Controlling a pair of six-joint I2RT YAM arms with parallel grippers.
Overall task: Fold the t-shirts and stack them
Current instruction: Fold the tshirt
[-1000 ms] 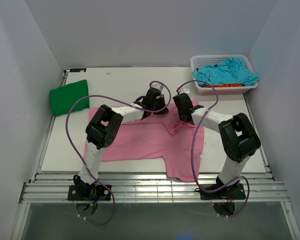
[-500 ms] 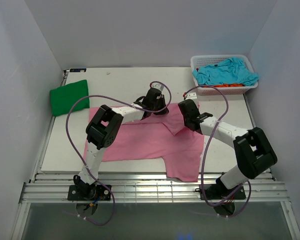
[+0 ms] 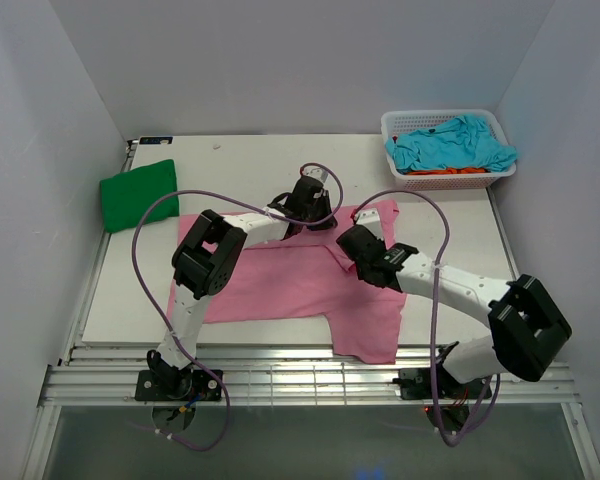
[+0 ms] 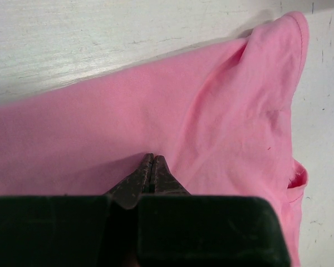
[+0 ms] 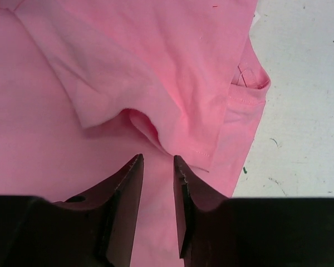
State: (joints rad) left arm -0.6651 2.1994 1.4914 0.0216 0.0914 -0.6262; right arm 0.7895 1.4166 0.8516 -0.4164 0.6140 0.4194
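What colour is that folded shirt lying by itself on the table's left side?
Bright green, with no pattern. The folded shirt shows best in the top external view.

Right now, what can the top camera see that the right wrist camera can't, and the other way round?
Only the top camera shows the green t-shirt and the white basket holding the turquoise t-shirt. Only the right wrist camera shows the stitched sleeve hem up close, and the right fingers parted with nothing between them. Both show the pink t-shirt lying on the table.
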